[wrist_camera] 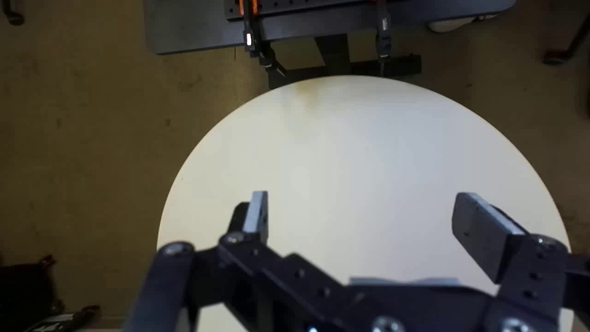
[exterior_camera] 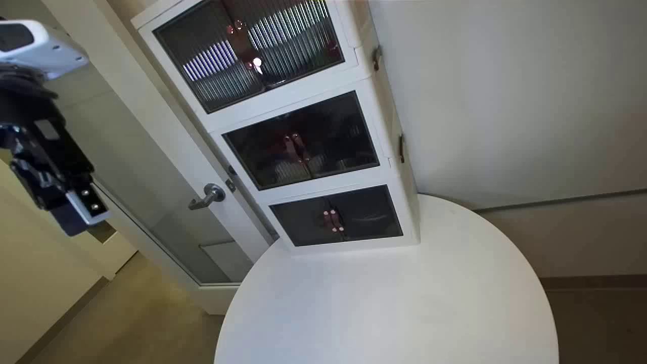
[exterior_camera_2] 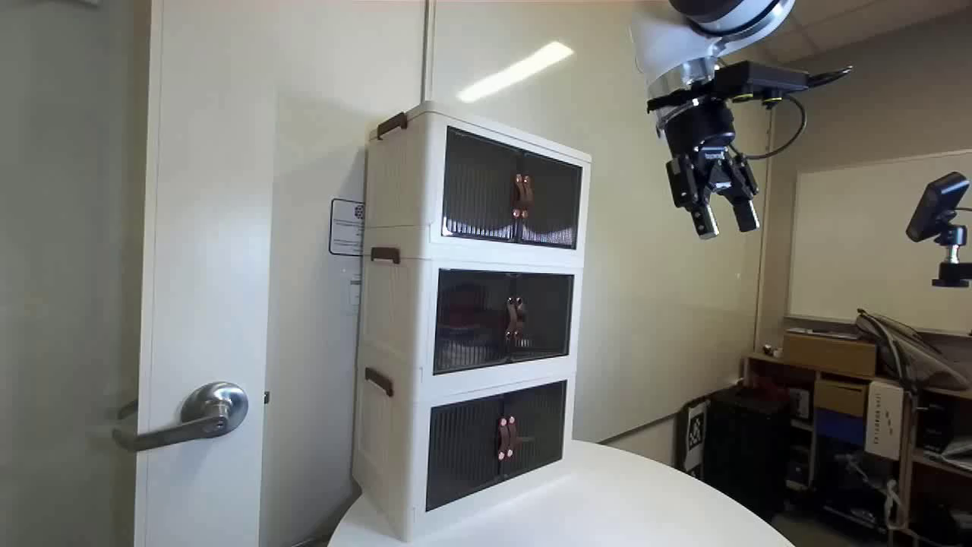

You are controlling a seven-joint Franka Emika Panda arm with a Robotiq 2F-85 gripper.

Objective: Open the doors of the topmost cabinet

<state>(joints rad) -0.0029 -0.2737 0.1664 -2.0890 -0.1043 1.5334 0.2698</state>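
The topmost cabinet (exterior_camera_2: 402,182) is the upper compartment of a tall white three-compartment unit. Its two doors, the left door (exterior_camera_2: 480,186) and the right door (exterior_camera_2: 552,201), have dark striped panes and are closed. Brown strap handles (exterior_camera_2: 522,196) with copper studs sit where they meet. The doors (exterior_camera: 298,40) also show in an exterior view, partly cut off at the top. My gripper (exterior_camera_2: 727,220) is open and empty, pointing down, apart from the unit and to its right there. It also shows at the left of an exterior view (exterior_camera: 90,208). The wrist view shows its spread fingers (wrist_camera: 362,210); the cabinet is out of that view.
The middle compartment (exterior_camera_2: 471,319) and bottom compartment (exterior_camera_2: 467,448) are closed. The unit stands on a round white table (exterior_camera_2: 607,501) beside a wall. A room door with a lever handle (exterior_camera_2: 216,414) is close by. A black camera (exterior_camera_2: 942,209) stands at the right.
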